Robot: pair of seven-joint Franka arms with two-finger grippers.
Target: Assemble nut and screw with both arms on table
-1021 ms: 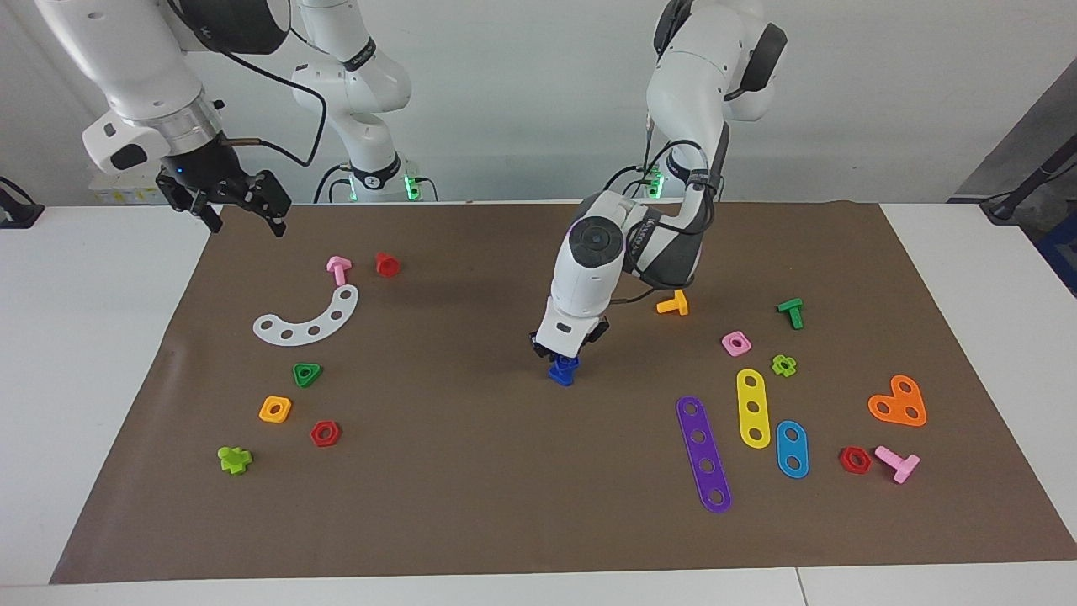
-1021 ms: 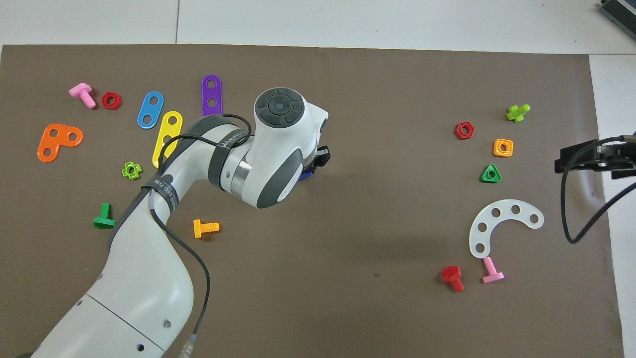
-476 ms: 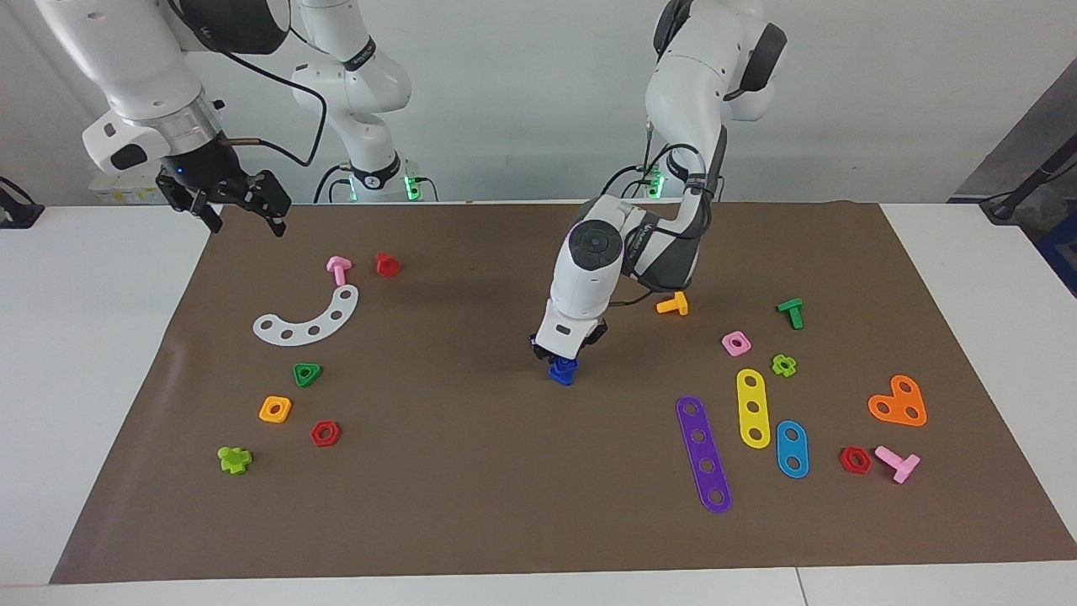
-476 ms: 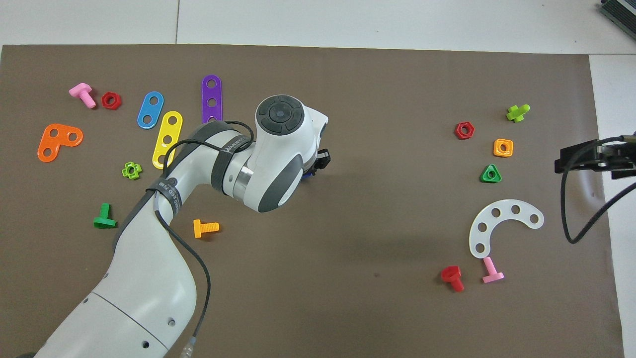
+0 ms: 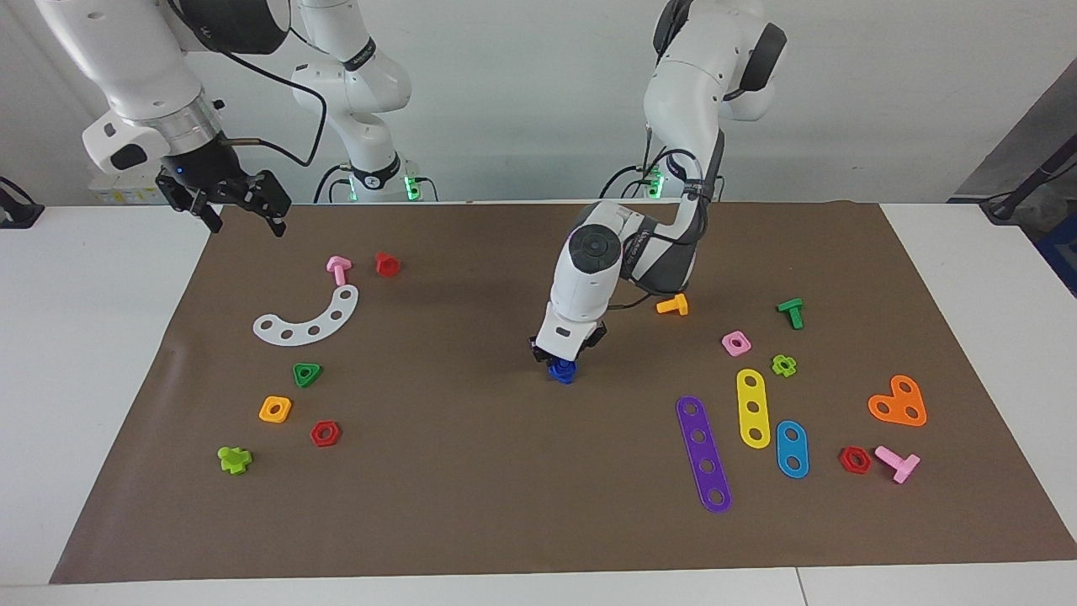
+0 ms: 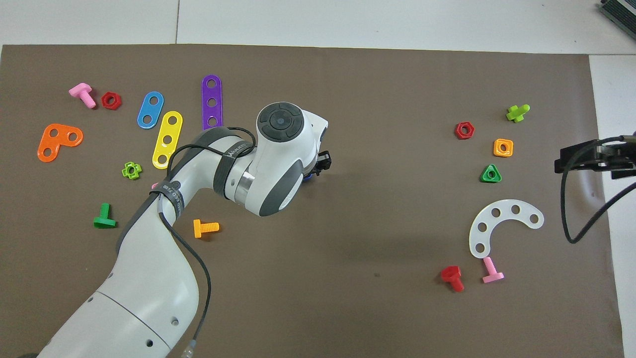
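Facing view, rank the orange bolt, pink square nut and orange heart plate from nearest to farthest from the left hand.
From the left hand:
1. Orange bolt, nearer the robots.
2. Pink square nut, toward the left arm's end.
3. Orange heart plate, near the mat's end.

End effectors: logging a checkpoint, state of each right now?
Left end effector: at the small dark-blue plastic screw; cannot be told.
Right end effector: open, empty.

Screw mid-mat, between curved plate and slotted strips.
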